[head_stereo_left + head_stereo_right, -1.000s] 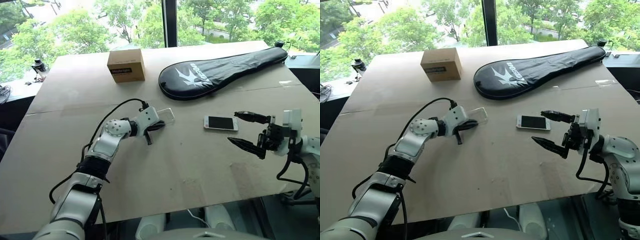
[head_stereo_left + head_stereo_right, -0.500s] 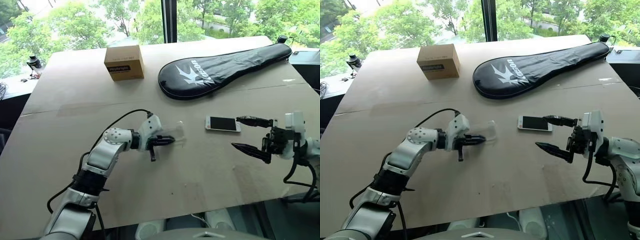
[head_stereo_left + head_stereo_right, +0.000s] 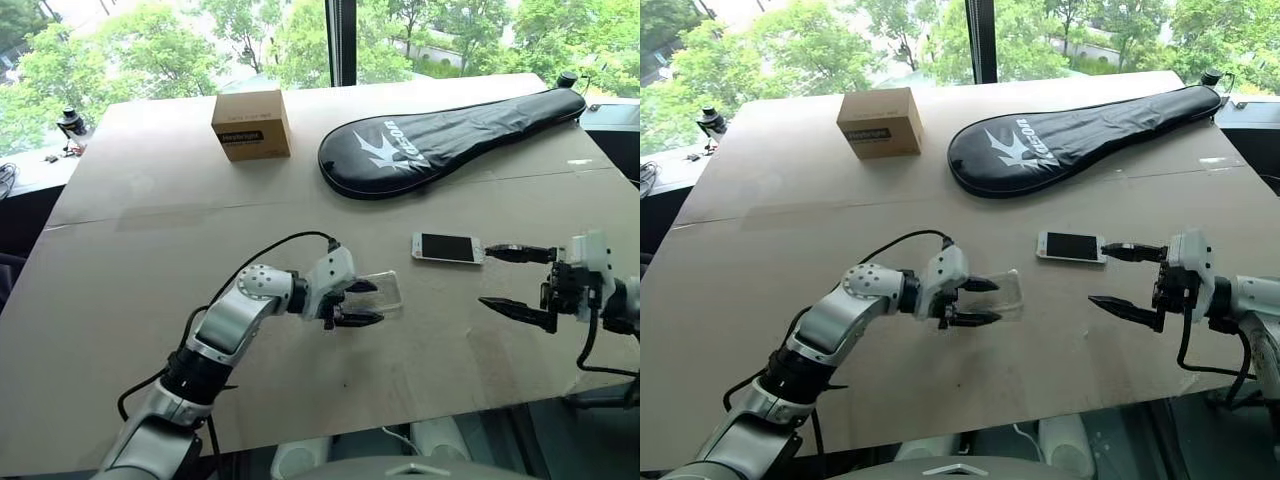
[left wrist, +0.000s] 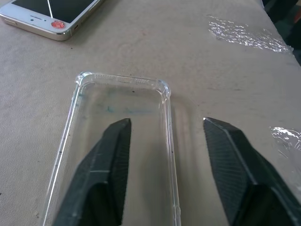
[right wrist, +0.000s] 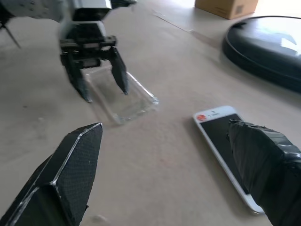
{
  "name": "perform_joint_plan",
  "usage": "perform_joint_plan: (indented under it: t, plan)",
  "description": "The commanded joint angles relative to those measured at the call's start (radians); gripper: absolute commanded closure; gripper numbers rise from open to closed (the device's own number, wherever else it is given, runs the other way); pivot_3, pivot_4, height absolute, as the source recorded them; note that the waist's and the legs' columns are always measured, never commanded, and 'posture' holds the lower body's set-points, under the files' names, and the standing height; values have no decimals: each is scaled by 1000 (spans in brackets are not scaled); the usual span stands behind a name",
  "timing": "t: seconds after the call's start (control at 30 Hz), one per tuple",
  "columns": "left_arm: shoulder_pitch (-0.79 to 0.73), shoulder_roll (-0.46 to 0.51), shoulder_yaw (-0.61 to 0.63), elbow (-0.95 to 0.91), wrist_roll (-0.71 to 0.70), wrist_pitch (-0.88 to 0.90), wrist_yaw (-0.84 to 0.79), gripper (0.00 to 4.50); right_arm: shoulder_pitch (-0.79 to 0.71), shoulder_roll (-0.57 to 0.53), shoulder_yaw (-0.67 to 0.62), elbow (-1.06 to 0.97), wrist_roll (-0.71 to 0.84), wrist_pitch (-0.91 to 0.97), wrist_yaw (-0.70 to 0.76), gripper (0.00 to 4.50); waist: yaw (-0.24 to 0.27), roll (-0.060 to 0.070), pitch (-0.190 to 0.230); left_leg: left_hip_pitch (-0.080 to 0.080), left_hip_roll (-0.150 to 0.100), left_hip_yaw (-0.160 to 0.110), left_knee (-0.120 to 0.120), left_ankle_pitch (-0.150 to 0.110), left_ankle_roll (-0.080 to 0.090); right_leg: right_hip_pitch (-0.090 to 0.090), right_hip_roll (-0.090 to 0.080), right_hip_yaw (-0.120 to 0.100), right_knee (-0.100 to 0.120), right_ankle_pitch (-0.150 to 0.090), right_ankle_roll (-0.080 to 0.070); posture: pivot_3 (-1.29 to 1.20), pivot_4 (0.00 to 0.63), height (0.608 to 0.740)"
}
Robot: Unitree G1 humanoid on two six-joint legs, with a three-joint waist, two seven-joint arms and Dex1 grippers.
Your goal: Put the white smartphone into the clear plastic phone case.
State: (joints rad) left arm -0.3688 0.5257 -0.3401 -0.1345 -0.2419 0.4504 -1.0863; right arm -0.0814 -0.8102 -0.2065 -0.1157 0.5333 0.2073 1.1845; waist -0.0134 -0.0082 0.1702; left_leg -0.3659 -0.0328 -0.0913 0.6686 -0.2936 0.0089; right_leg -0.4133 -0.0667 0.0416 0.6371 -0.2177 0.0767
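Case (image 3: 385,292) placement comes first, so check it before you move on: the clear plastic phone case lies flat on the cardboard-covered counter (image 3: 150,260), open side up as far as you can judge, with your left hand (image 3: 362,302) right over its near end. That hand's fingers stand apart; in the left wrist view one finger (image 4: 101,172) sits over the inside of the shell and the other outside its long edge, so nothing is clamped. The white smartphone (image 3: 447,247) rests screen up on the counter, near the case but apart from it, toward your right side. Your right hand (image 3: 518,282) hovers just beside the phone with its fingers spread wide, the upper one reaching close to the phone's short end.

To do this step well, draw the left hand back along the case's length without nudging the rim, since a thin shell like that will likely skate on cardboard. Then bring the right hand down square over the phone's long edges, not its ends, so you can lift it level. Keep it flat, line its corners up with the case's rounded corners, and seat one end first. The black racket cover (image 3: 450,130) and the brown cardboard box (image 3: 251,124) lie well away and should not interfere.
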Motion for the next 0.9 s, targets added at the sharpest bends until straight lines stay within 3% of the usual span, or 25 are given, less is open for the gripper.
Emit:
perform_joint_plan:
  t: [0.03, 0.23, 0.37, 0.47, 0.7, 0.9]
  plan:
    - [10, 27, 52, -62, -18, -31, 4, 85, -108, 26, 30, 58, -33, 30, -62, 0, -3, 0, 0, 0, 0, 0, 0, 0, 0, 0, 0, 0, 0, 0, 0, 0, 150, 740]
    - [-31, 27, 141, -132, -24, 21, 99, 85, -280, 10, 154, 297, -129, -45, 100, 0, 3, -2, 2, 0, 0, 1, 0, 0, 0, 0, 0, 0, 0, 0, 0, 0, 150, 740]
    - [-21, 92, 189, -255, -85, 167, 105, 85, -455, 55, 197, 591, -196, -171, 172, 0, -5, -1, 5, -1, 0, 2, 0, 0, -1, 0, -1, 0, -1, 0, 0, 0, 150, 740]
    - [-19, 129, 218, -326, -118, 234, 124, 85, -500, 76, 248, 733, -257, -261, 240, 0, -6, -2, 5, -1, 0, 2, -1, 2, -4, -1, -1, 0, -2, 0, 0, 0, 150, 740]
    - [20, 176, 253, -498, -189, 375, 191, 85, -629, 115, 280, 1032, -349, -395, 291, 0, -8, -2, 7, -1, 0, 1, -1, 3, -5, -1, -2, 1, -2, 1, 0, 0, 150, 740]
    - [34, 222, 269, -530, -219, 410, 208, 85, -714, 153, 282, 1187, -406, -478, 278, 0, -14, -3, 7, 2, 0, 2, 0, 3, -5, 1, -2, 1, 0, 0, 0, 0, 150, 740]
